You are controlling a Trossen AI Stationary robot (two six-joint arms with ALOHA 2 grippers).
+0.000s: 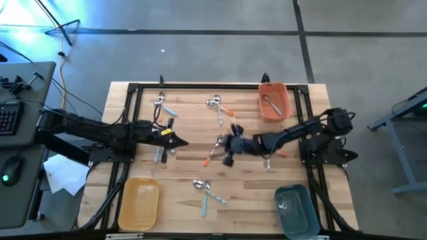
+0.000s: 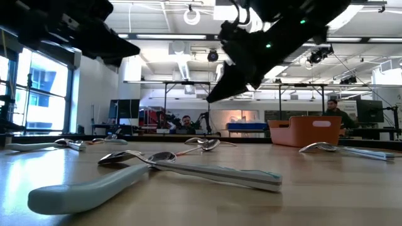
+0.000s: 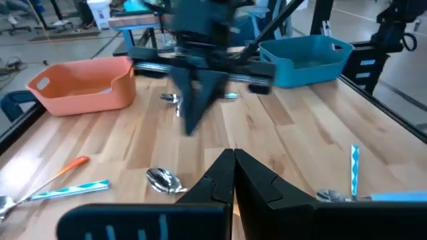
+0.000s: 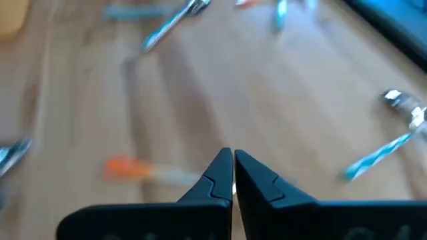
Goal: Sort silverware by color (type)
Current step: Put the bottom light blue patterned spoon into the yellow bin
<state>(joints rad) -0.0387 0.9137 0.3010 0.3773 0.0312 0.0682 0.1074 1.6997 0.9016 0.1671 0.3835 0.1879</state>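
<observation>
Small spoons lie scattered flat on the wooden table: a group at the far left (image 1: pixel 162 105), one at far centre (image 1: pixel 217 107), one in the middle (image 1: pixel 215 151) and one near the front (image 1: pixel 206 191). Handles are light blue, orange or plain metal. My left gripper (image 1: pixel 179 141) is shut and hovers left of the middle group, with a spoon head (image 3: pixel 163 179) just beside its tips (image 3: pixel 233 163). My right gripper (image 1: pixel 229 148) is shut and raised above the table (image 2: pixel 217 94) right of that group. An orange-handled piece (image 4: pixel 133 168) lies below it.
An orange bin (image 1: pixel 274 100) at the far right holds one metal spoon. A yellow bin (image 1: pixel 139 203) sits at the near left and a teal bin (image 1: pixel 297 211) at the near right. A black frame (image 1: pixel 200 87) borders the table. People sit in the room beyond.
</observation>
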